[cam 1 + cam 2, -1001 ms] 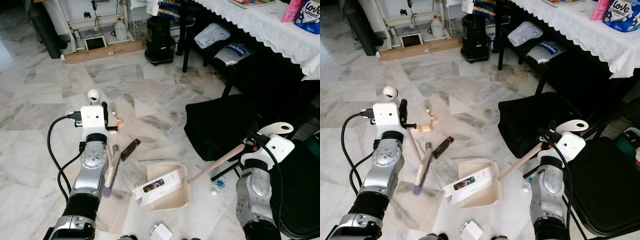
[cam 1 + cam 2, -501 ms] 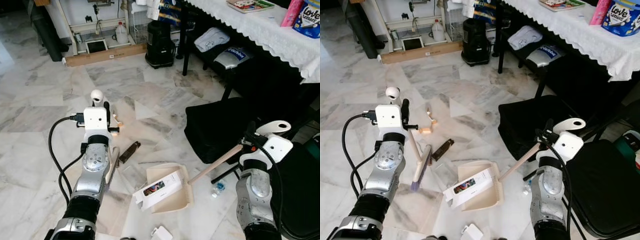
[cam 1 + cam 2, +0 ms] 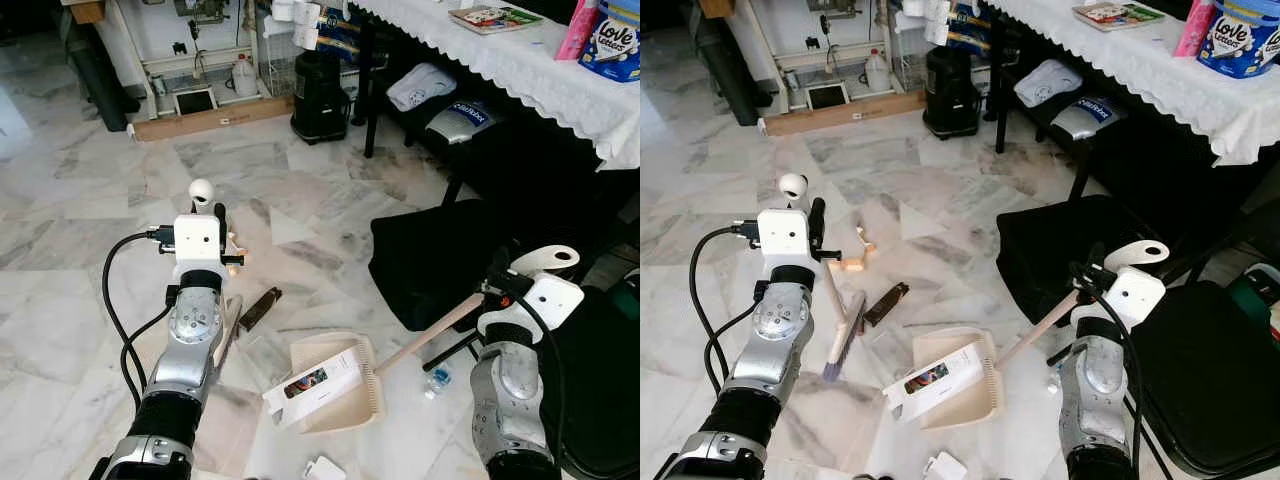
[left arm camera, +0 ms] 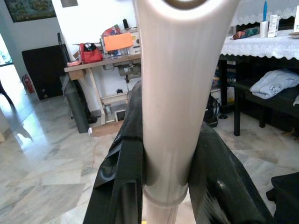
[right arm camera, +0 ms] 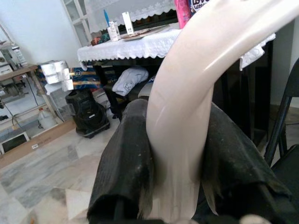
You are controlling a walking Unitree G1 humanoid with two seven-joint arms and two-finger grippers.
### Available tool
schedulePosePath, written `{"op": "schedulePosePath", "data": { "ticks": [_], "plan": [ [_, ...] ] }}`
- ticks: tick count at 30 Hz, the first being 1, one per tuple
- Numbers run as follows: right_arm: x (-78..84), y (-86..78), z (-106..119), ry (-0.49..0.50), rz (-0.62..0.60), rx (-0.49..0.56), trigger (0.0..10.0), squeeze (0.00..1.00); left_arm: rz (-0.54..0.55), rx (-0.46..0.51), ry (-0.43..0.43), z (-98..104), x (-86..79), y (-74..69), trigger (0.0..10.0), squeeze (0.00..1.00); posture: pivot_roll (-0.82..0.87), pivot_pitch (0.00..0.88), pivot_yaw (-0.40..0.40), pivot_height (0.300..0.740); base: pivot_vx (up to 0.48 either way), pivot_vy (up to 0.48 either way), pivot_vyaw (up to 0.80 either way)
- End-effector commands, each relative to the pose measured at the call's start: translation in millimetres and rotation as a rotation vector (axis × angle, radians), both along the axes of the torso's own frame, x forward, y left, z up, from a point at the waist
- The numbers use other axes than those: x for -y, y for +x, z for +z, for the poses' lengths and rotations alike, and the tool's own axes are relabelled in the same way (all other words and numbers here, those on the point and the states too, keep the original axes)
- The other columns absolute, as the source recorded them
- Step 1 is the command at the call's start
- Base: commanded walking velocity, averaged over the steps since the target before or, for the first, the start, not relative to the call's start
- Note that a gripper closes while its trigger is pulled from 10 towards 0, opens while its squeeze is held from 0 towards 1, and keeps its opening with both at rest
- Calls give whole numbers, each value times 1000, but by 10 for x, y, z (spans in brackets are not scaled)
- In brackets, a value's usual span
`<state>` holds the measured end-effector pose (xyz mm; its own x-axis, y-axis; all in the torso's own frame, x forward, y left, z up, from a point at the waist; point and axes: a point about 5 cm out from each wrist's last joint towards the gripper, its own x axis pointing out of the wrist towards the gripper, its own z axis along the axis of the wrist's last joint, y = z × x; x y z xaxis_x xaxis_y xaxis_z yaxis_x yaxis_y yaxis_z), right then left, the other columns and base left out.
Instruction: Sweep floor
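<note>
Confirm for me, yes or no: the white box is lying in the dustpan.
Yes, the white box lies across the beige dustpan, one end sticking out over its open edge.

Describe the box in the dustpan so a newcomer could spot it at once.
On the marble floor between the two arms lies a cream dustpan. The white carton lies across its tray, a dark picture on its face, unlike the smaller white box nearer the robot.
</note>
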<state>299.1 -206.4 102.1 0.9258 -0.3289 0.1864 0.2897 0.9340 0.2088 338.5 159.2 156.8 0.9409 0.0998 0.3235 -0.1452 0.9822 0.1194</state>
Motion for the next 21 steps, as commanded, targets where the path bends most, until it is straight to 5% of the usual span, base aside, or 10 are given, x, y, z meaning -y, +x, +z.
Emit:
{"op": "schedulePosePath", "data": {
  "ticks": [1, 21],
  "plan": [
    [-8, 25, 135, 1, 2, 58, 10000, 0, -17, 57, 37, 109, 18, 6, 10000, 0, -61, 81, 21, 740, 0, 0, 0],
    [-41, 52, 162, 11, -1, 53, 10000, 0, -29, 59, 47, 146, 51, 33, 10000, 0, -73, 130, 33, 740, -241, 0, 0]
  ]
}}
